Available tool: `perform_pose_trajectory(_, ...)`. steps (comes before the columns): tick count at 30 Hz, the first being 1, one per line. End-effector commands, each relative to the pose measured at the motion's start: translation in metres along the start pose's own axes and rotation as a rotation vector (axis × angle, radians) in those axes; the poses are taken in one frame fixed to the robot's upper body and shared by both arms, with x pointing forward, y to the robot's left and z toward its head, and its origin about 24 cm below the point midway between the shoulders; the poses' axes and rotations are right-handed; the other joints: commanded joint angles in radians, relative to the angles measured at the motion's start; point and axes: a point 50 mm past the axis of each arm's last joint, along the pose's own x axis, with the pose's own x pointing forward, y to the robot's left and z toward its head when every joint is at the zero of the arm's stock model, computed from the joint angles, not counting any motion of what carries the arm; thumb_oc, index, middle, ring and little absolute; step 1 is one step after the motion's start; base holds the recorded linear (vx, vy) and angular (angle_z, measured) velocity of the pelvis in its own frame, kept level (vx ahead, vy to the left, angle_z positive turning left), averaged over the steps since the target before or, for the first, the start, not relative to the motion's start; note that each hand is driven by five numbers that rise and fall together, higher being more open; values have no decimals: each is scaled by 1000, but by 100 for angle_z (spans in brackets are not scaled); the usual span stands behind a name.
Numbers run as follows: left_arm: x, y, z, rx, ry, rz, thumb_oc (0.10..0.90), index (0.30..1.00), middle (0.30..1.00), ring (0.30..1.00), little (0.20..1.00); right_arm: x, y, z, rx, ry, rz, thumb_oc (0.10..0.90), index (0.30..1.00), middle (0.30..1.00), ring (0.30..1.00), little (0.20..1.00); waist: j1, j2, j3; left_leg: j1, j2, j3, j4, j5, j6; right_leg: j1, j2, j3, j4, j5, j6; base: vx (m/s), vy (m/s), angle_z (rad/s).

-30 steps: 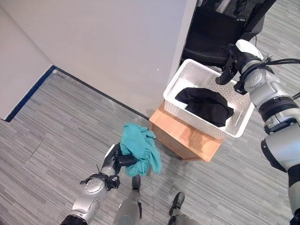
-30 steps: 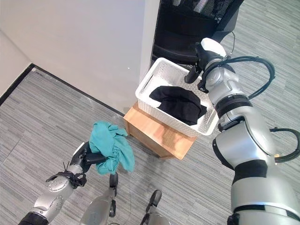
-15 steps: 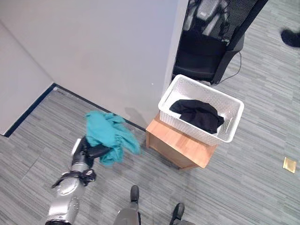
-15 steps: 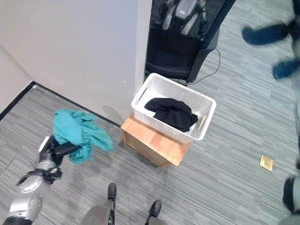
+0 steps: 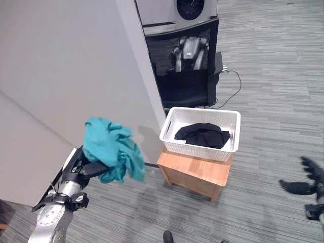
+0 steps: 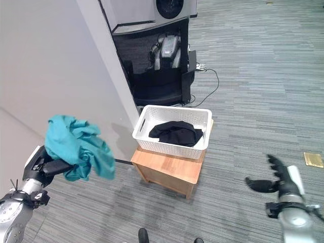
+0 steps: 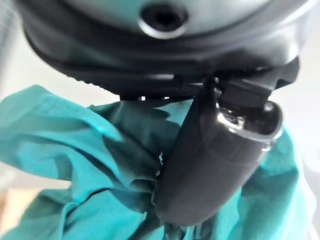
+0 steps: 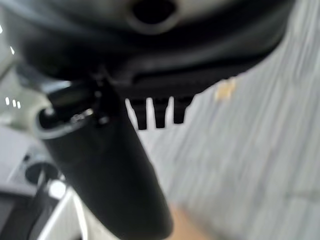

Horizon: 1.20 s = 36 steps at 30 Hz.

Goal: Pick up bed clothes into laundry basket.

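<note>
Left wrist view is showing the left hand (image 7: 210,165) clamping its thumb and curled fingers into a bunch of teal cloth (image 7: 75,165), so the grip on the garment is holding. From the head camera, that hand (image 5: 81,167) is sitting at the lower left of the frame with the teal cloth (image 5: 109,152) draped over it and hanging in the air, well apart from the white laundry basket (image 5: 223,152) at the centre of the frame. The basket is resting on a small wooden stand (image 5: 195,174) and is already holding a black garment (image 5: 202,134); behind it, toward the upper centre, a black mesh chair (image 5: 187,66) is standing against a grey partition wall (image 5: 76,61). Compared with a second ago the whole picture is looking much wider and farther back, so the camera is pulling away rather than the basket moving, and the right hand (image 6: 278,179), which was up at the basket's far rim, is now hanging low at the lower right of the frame with its fingers spread and holding nothing. The teal cloth is riding higher and farther left in the frame than before. For the task, I judge one piece is delivered and the carry of the second is only getting under way: the left arm is still needing to swing across toward the centre before letting go over the basket.
</note>
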Motion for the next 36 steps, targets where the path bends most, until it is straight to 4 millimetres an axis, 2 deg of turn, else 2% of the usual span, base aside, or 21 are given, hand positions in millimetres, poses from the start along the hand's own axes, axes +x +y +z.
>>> perform_pose_trajectory(1,24,-11,66,13,-231,-208,400,300,300,300,300,14,-12,84,26,-354,-83,800,900,900,900,900,12,-109,-18,11,5,-22,6,-1,-56,113,-19,-47,34,-85,19,-39,-65,0)
perform_pose_trajectory(3,29,-35,58,-160,-191,-320,400,300,300,300,300,12,1,80,46,-342,-61,800,900,900,900,900,-2,-94,-11,11,8,-21,5,10,-57,114,-14,-45,31,-80,16,-42,-68,3)
perform_pose_trajectory(4,26,-48,67,-147,-170,-426,400,300,300,300,300,8,6,71,52,-312,-62,800,900,900,900,900,-14,-78,-8,16,8,-20,5,15,-57,119,-12,-44,30,-82,14,-19,-47,7)
perform_pose_trajectory(8,23,-55,80,-115,-143,-525,400,300,300,300,300,7,10,59,57,-267,-81,800,900,900,900,900,-23,-66,-5,21,8,-21,3,20,-59,125,-9,-46,29,-82,14,-5,-19,2)
perform_pose_trajectory(9,27,-57,106,17,-172,-599,400,300,300,300,300,3,19,42,73,-214,-65,800,900,900,900,900,-34,-58,-4,22,8,-27,2,25,-64,131,-6,-45,27,-82,14,-3,-32,8)
perform_pose_trajectory(10,27,-57,107,19,-171,-602,400,300,300,300,300,3,19,41,77,-212,-66,800,900,900,900,900,-33,-60,-4,22,8,-29,3,25,-65,132,-5,-47,27,-82,14,-6,-41,16)
perform_pose_trajectory(12,34,-59,125,95,-215,-631,400,300,300,300,300,-1,26,32,95,-179,-47,800,900,900,900,900,-39,-60,-6,23,10,-31,2,26,-68,139,-3,-55,24,-82,15,0,-39,18)
perform_pose_trajectory(13,44,-65,144,195,-259,-668,400,300,300,300,300,-3,35,28,117,-167,-16,800,900,900,900,900,-50,-60,-12,24,10,-33,0,27,-71,141,-2,-61,22,-81,18,7,-39,15)
perform_pose_trajectory(14,45,-66,144,196,-260,-671,400,300,300,300,300,-3,35,28,119,-166,-18,800,900,900,900,900,-47,-61,-12,24,10,-33,0,27,-71,141,-2,-61,22,-82,18,10,-27,17)
perform_pose_trajectory(16,56,-72,161,280,-313,-687,400,300,300,300,300,-3,41,29,126,-171,9,800,900,900,900,900,-59,-59,-16,24,10,-32,0,27,-73,141,-2,-63,22,-79,21,8,-11,16)
perform_pose_trajectory(17,69,-72,180,374,-374,-661,400,300,300,300,300,-3,48,33,138,-183,40,800,900,900,900,900,-72,-56,-20,26,10,-27,0,25,-75,141,-3,-61,21,-76,25,8,-10,9)
perform_pose_trajectory(18,72,-74,181,377,-376,-668,400,300,300,300,300,-3,48,32,143,-180,36,800,900,900,900,900,-67,-59,-19,25,10,-29,0,25,-74,142,-2,-63,21,-76,25,10,-5,4)
perform_pose_trajectory(21,97,-79,205,470,-446,-620,400,300,300,300,300,-3,56,37,173,-198,76,800,900,900,900,900,-80,-60,-22,24,12,-19,0,23,-75,135,-5,-62,20,-66,34,1,1,-1)
perform_pose_trajectory(22,105,-86,221,561,-485,-610,400,300,300,300,300,-3,62,37,184,-194,96,800,900,900,900,900,-91,-59,-24,22,14,-13,0,20,-76,127,-5,-60,20,-61,40,5,10,5)
perform_pose_trajectory(23,106,-87,222,566,-486,-615,400,300,300,300,300,-3,62,36,190,-193,94,800,900,900,900,900,-87,-63,-23,21,14,-13,0,20,-75,126,-5,-60,20,-61,40,0,0,0)
perform_pose_trajectory(26,124,-96,252,618,-588,-536,400,300,300,300,300,-5,78,18,220,-107,155,800,900,900,900,900,-99,-74,-28,14,17,-1,0,14,-74,111,-5,-54,18,-52,48,9,27,-13)
perform_pose_trajectory(31,144,-97,273,659,-626,-423,400,300,300,300,300,-6,96,-4,204,5,233,800,900,900,900,900,-117,-90,-35,8,21,16,0,7,-71,91,-3,-37,18,-43,55,17,44,-12)
perform_pose_trajectory(32,149,-89,276,674,-613,-374,400,300,300,300,300,-10,103,-12,198,40,278,800,900,900,900,900,-126,-102,-37,8,24,29,0,3,-71,81,-1,-24,17,-36,56,23,28,-11)
perform_pose_trajectory(33,149,-89,276,675,-612,-374,400,300,300,300,300,-10,103,-12,198,40,278,800,900,900,900,900,-124,-102,-38,8,24,30,0,3,-71,80,-1,-23,17,-36,56,37,54,-28)
perform_pose_trajectory(34,152,-78,280,715,-602,-307,400,300,300,300,300,-16,105,-25,201,91,303,800,900,900,900,900,-132,-111,-39,6,28,41,0,1,-71,68,2,-13,16,-30,59,15,28,-32)
perform_pose_trajectory(36,153,-72,283,713,-601,-272,400,300,300,300,300,-19,108,-33,203,126,312,800,900,900,900,900,-135,-116,-40,4,30,46,0,0,-72,61,3,-6,15,-27,59,18,41,-19)
